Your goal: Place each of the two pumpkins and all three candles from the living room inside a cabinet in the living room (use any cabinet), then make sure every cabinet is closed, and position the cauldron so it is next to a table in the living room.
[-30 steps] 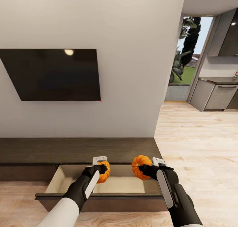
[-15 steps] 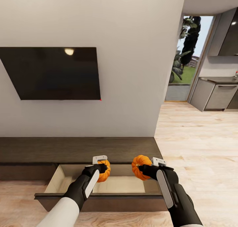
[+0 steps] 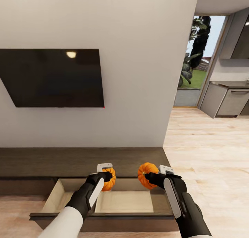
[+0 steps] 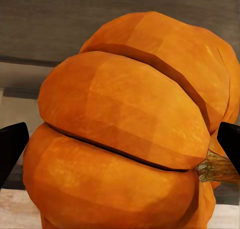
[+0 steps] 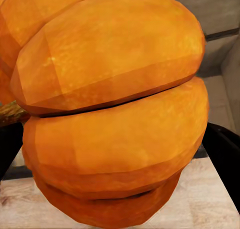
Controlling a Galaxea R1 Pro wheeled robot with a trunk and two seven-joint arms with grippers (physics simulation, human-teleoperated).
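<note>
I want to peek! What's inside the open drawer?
The open drawer shows only a bare pale bottom, with nothing lying in it yet. The left arm and right arm cover some of it, so those spots stay hidden.

Two ribbed orange pumpkins are hanging above the cabinet's [image 3: 83, 160] open pale drawer [image 3: 122, 200]: one [image 3: 109, 179] clamped in the left tool [image 3: 107, 176], the other [image 3: 147, 175] in the right tool [image 3: 149, 177].

L tool [image 3: 106, 178] + R tool [image 3: 149, 177] clamped, arms fwd.
</note>
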